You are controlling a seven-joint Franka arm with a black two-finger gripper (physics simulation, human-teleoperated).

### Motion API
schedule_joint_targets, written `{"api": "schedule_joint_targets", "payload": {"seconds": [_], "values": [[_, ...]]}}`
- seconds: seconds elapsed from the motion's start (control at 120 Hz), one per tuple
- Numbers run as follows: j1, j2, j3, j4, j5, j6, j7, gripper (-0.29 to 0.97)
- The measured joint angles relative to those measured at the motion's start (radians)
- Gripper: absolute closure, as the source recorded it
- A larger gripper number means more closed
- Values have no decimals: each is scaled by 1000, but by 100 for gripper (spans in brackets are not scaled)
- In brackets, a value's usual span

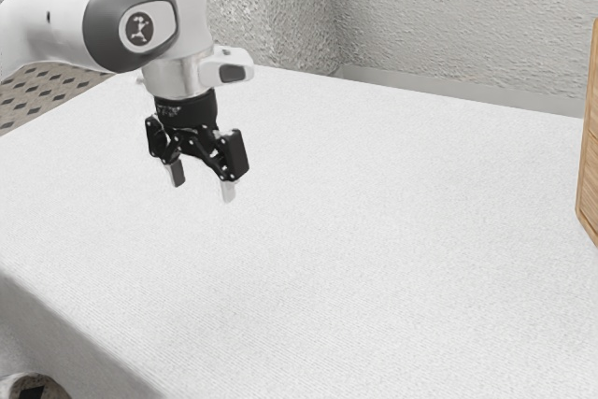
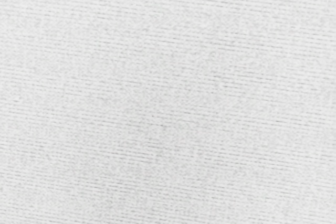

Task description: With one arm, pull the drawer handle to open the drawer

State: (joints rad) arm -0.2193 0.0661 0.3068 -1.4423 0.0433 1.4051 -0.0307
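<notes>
Sliver of a light-brown wooden drawer cabinet (image 1: 589, 151) at the exterior view's right edge, cut off by the frame, at the far end of the white tabletop (image 1: 392, 249). Faint horizontal seam across the wood. Visible strip upright, long axis vertical; no telling which way the front faces. Black pincer (image 1: 201, 184) open, nothing between the fingers, pointing down, hovering over the tabletop well apart from the cabinet, toward the exterior view's left. Plain woven-looking white surface under the wrist camera.

No lettering; a black emblem (image 1: 140, 28) marks the arm's joint cap (image 1: 162, 19).
</notes>
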Motion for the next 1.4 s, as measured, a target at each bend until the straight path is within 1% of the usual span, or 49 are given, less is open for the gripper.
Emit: {"api": "schedule_joint_targets", "payload": {"seconds": [0.117,0.225,0.275,0.325,0.358,0.4,0.483,0.567,0.617,0.742,0.825,0.875,0.992,1.117,1.192,1.342,1.4], "values": [[-15,1,4,-1,-2,59,25,0],[-1,-12,18,11,-21,86,43,0],[2,-71,17,46,-29,86,44,0],[16,-133,3,66,-53,87,18,0],[35,-141,-16,67,-72,87,-14,0],[46,-124,-47,68,-90,92,-73,0],[14,-47,-86,69,-112,135,-228,0],[-47,-3,-95,69,-126,213,-373,0],[-68,14,-96,69,-130,262,-452,0],[-50,29,-97,68,-135,372,-622,0],[-57,41,-97,67,-138,432,-717,0],[-75,55,-97,67,-141,472,-768,0],[-156,72,-97,74,-194,551,-870,0],[-214,76,-97,78,-222,624,-961,0],[-220,82,-97,81,-229,664,-1007,0],[-192,94,-89,81,-233,745,-1083,0],[-175,129,-89,103,-234,767,-1108,0]]}}
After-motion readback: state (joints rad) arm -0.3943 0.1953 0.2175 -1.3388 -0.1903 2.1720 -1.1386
